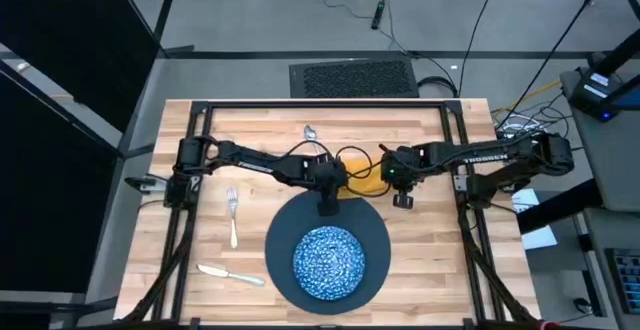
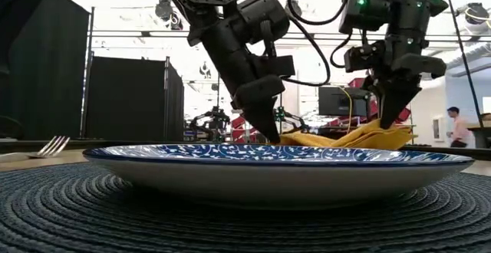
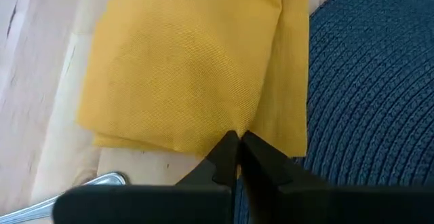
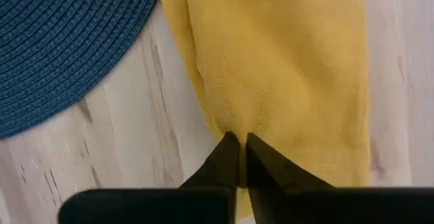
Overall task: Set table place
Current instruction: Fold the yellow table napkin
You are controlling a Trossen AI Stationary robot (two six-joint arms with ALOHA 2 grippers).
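High view shows you both arms meeting at the far edge of the round dark woven mat [image 1: 372, 232], with the left gripper [image 1: 328, 206] and the right gripper [image 1: 402, 199] each down at one end of the yellow napkin [image 1: 364, 182], which lies on the table [image 1: 430, 260] just behind the mat. Your wrist views tell why they sit there: the left gripper's fingers [image 3: 218, 161] are pressed together with a fold of yellow cloth caught between the tips, and the right gripper's fingers [image 4: 224, 156] are likewise closed on a pinch of the napkin's edge, so the cloth is held at two points and can be carried flat rather than dragged in a bunch. From the low view, the napkin [image 2: 349, 137] rises in a shallow ridge between the two grips. The speckled blue plate [image 1: 328, 261] already rests centred on the mat; the fork [image 1: 233, 215] and knife [image 1: 229, 274] lie to its left, and the spoon [image 1: 310, 132] waits well behind. You likely have the napkin step in hand.
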